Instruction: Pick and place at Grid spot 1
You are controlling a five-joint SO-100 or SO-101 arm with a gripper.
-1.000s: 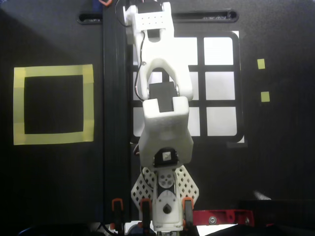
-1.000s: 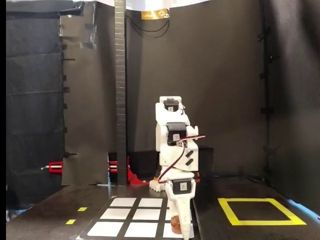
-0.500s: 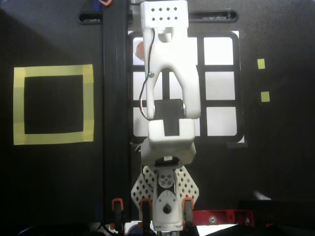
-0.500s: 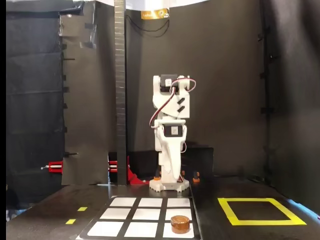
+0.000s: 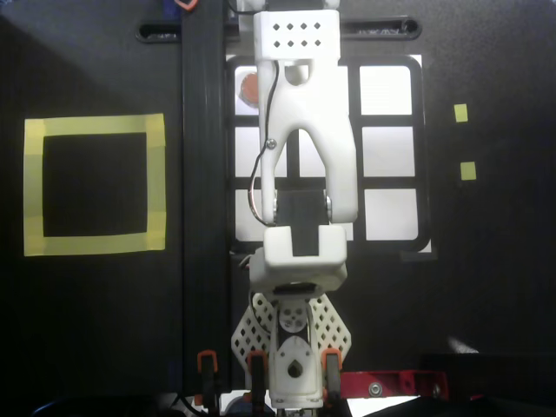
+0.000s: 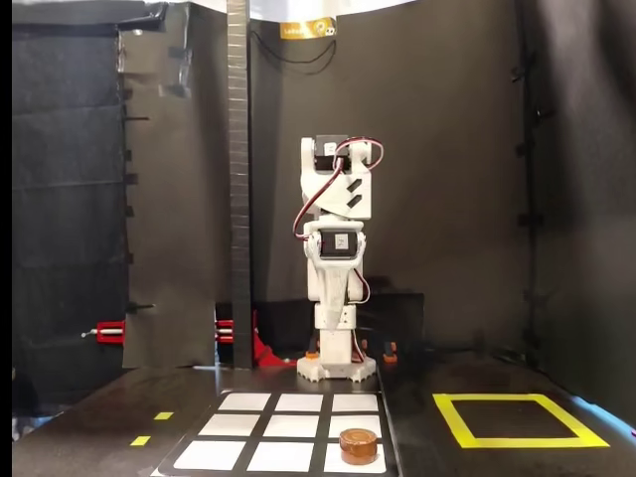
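Observation:
A brown round disc [image 6: 358, 444] lies flat in Grid spot 1 [image 6: 331, 461], the near right cell of the black-framed grid in the fixed view. From overhead the disc [image 5: 246, 87] peeks out in the top-left cell [image 5: 242, 109], partly covered by the raised white arm [image 5: 300, 148]. The arm is folded upright over its base. Its gripper [image 6: 333, 298] hangs pointing down, high above the table and well behind the disc, touching nothing. Whether its jaws stand apart does not show.
A yellow-tape square [image 5: 35, 182] lies left of the grid overhead, and at the right in the fixed view [image 6: 452, 417]. A black upright post [image 6: 238, 179] stands beside the base. Two small yellow markers [image 5: 460, 112] [image 5: 468, 171] sit right of the grid overhead. Red clamps [image 5: 391, 382] hold the base edge.
The gripper let go of the disc in the corner cell, and the arm lifted and folded back upright over its base. The disc stays where it was set.

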